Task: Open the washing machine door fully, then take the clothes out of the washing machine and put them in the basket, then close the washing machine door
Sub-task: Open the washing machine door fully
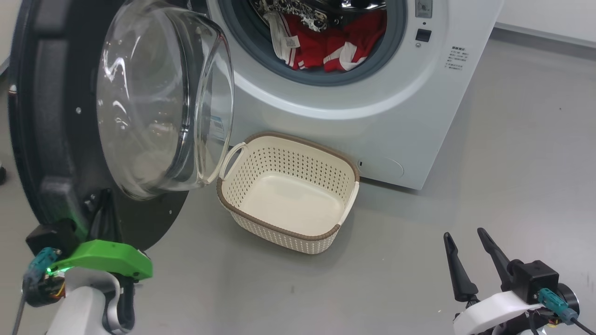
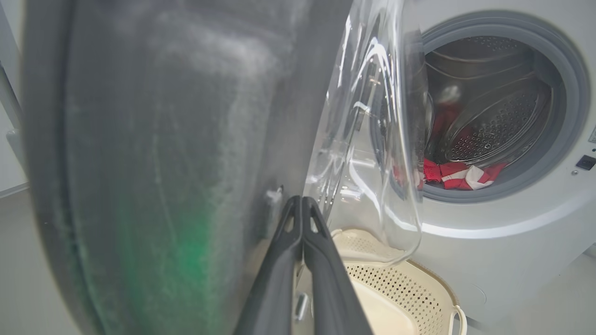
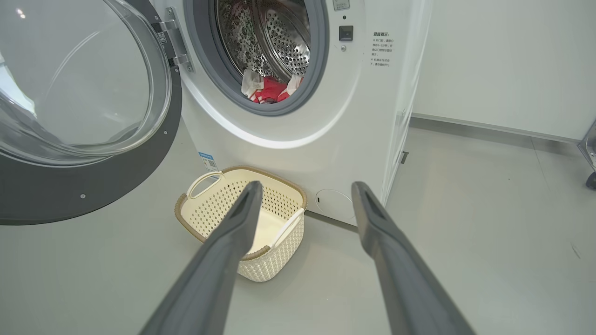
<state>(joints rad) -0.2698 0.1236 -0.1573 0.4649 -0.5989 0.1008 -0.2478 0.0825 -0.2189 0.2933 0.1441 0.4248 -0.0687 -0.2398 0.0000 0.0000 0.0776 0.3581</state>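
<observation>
In left wrist view, left hand (image 2: 302, 200) pinched closed beside door (image 2: 163, 139); right wrist view: right hand (image 3: 306, 186) wide, empty.

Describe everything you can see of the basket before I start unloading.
The basket is cream plastic, a rounded rectangle with perforated sides, plain bottom, brown woven-look rim and a loop handle at each end. It stands upright and empty on the grey floor, close before the washing machine, below its opening. The washing machine door hangs open beside one handle; contact there is unclear.
</observation>
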